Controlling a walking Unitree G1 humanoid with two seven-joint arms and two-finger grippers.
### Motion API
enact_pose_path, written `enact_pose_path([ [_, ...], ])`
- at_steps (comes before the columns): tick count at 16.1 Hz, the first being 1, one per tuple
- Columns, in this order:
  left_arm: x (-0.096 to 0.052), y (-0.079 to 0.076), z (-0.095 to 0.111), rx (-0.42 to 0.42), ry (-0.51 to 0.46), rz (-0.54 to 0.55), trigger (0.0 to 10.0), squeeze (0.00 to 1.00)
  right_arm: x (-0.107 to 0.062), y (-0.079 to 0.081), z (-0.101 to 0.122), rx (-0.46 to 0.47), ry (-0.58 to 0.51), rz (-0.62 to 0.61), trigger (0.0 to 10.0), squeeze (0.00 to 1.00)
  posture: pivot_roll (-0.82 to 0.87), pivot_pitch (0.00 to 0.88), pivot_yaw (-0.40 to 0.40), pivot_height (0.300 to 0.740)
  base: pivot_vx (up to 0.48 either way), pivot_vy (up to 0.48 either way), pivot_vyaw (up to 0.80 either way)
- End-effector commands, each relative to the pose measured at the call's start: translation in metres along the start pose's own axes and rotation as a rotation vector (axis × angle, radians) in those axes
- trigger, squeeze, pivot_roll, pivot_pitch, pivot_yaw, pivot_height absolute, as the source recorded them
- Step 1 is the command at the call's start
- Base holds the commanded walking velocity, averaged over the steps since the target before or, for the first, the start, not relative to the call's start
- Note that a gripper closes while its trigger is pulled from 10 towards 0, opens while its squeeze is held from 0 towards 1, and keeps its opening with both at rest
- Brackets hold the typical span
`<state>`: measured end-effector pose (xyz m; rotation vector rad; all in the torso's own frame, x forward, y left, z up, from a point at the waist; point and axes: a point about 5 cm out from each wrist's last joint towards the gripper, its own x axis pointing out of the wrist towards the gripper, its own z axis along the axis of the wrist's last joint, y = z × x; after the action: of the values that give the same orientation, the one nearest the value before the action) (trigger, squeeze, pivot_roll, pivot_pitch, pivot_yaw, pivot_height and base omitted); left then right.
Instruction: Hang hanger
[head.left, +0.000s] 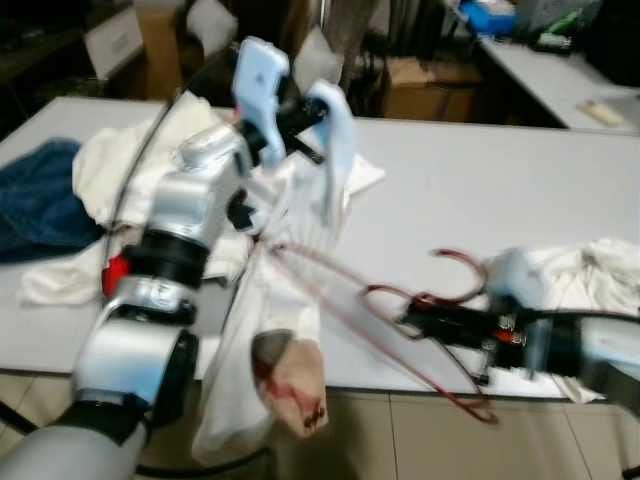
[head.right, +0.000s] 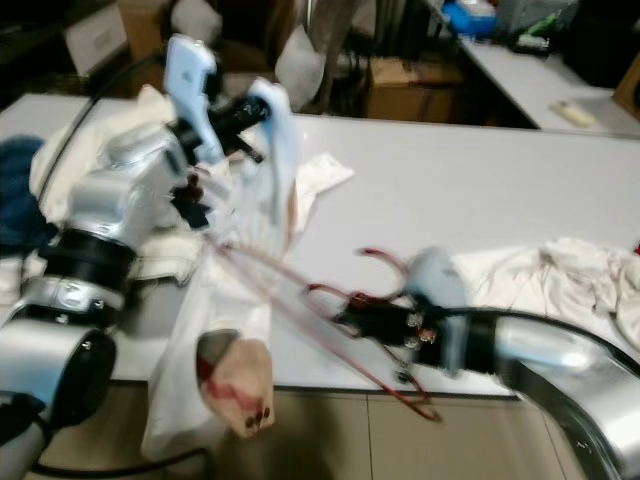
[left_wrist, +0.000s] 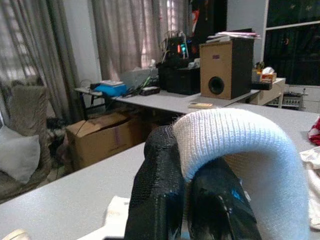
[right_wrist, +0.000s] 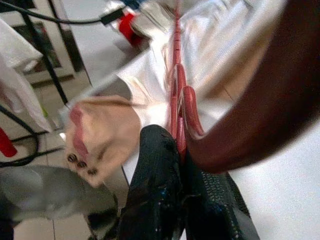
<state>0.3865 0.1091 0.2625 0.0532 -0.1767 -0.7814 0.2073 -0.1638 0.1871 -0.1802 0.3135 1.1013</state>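
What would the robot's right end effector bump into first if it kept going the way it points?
Probably the white garment hanging off the table edge. The right end effector, shut on the red hanger, points toward it along the hanger, though blur makes depth unsure.

a grey table (head.left: 480, 190) strewn with white cloths (head.left: 590, 270), a blue garment (head.left: 40, 200) at its left end

Grey table (head.left: 480, 200), blue denim (head.left: 40, 200), cardboard box (left_wrist: 102, 137), wooden speaker (left_wrist: 225, 67)
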Motion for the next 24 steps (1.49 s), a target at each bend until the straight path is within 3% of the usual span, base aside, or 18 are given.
enact_pose_path([
  [1, 0.011, -0.014, 0.02, 0.016, -0.064, -0.065, 10.0, 0.0, 0.0, -0.002, -0.001, -0.012, 0.027, -0.02, 10.0, 0.0, -0.09, 0.0, -0.017, 0.74, 0.281, 0.0, 0.0],
  [4, 0.011, -0.025, 0.032, 0.01, -0.092, -0.126, 10.0, 0.0, 0.011, -0.009, 0.001, -0.04, 0.045, -0.032, 10.0, 0.0, -0.08, 0.0, -0.033, 0.74, 0.087, 0.0, 0.0],
  [6, 0.007, -0.033, 0.042, 0.007, -0.116, -0.166, 10.0, 0.0, 0.021, -0.027, 0.005, -0.066, 0.061, -0.112, 10.0, 0.0, -0.07, 0.0, -0.045, 0.74, 0.0, 0.0, 0.0],
  [10, -0.003, -0.037, 0.085, -0.087, -0.296, -0.205, 10.0, 0.0, 0.02, -0.102, 0.027, -0.065, 0.031, -0.545, 10.0, 0.0, -0.07, 0.0, -0.058, 0.74, 0.0, 0.0, 0.0],
  [11, -0.007, -0.036, 0.106, -0.137, -0.402, -0.198, 10.0, 0.0, 0.013, -0.131, 0.057, -0.113, -0.09, -0.748, 10.0, 0.0, -0.07, 0.0, -0.065, 0.74, 0.0, 0.0, 0.0],
  [12, -0.01, -0.035, 0.118, -0.151, -0.456, -0.194, 10.0, 0.0, 0.005, -0.145, 0.091, -0.139, -0.274, -0.884, 10.0, 0.0, -0.07, 0.0, -0.065, 0.74, 0.0, 0.0, 0.0],
  [13, -0.015, -0.036, 0.129, -0.144, -0.502, -0.204, 10.0, 0.0, -0.012, -0.15, 0.139, -0.164, -0.558, -0.971, 10.0, 0.0, -0.07, 0.0, -0.065, 0.74, 0.0, 0.0, 0.0],
  [14, -0.019, -0.035, 0.135, -0.136, -0.526, -0.206, 10.0, 0.0, -0.018, -0.148, 0.159, -0.18, -0.667, -0.95, 10.0, 0.0, -0.06, 0.0, -0.075, 0.74, 0.0, 0.0, 0.0],
  [15, -0.022, -0.033, 0.136, -0.125, -0.536, -0.195, 10.0, 0.0, -0.012, -0.146, 0.165, -0.2, -0.678, -0.888, 10.0, 0.0, -0.05, 0.0, -0.081, 0.74, 0.0, 0.0, 0.0],
  [18, -0.022, -0.023, 0.115, -0.133, -0.451, -0.098, 10.0, 0.0, 0.032, -0.135, 0.127, -0.211, -0.476, -0.65, 10.0, 0.0, -0.05, 0.0, -0.085, 0.74, 0.0, 0.0, 0.0],
  [20, -0.014, -0.015, 0.075, -0.119, -0.283, 0.017, 10.0, 0.0, 0.055, -0.124, 0.074, -0.195, -0.279, -0.535, 10.0, 0.0, -0.05, 0.0, -0.084, 0.74, 0.0, 0.0, 0.0],
  [21, -0.011, -0.016, 0.062, -0.12, -0.235, 0.029, 10.0, 0.0, 0.056, -0.123, 0.06, -0.18, -0.239, -0.524, 10.0, 0.0, -0.05, 0.0, -0.084, 0.74, 0.0, 0.0, 0.0],
  [22, -0.007, -0.019, 0.031, -0.115, -0.123, 0.076, 10.0, 0.0, 0.055, -0.119, 0.032, -0.167, -0.156, -0.505, 10.0, 0.0, -0.04, 0.0, -0.084, 0.74, 0.0, 0.0, 0.0],
  [24, -0.01, -0.025, -0.046, -0.058, 0.147, 0.215, 10.0, 0.0, 0.037, -0.091, -0.018, -0.154, 0.006, -0.371, 10.0, 0.0, -0.05, 0.0, -0.073, 0.74, 0.0, 0.0, 0.0],
])
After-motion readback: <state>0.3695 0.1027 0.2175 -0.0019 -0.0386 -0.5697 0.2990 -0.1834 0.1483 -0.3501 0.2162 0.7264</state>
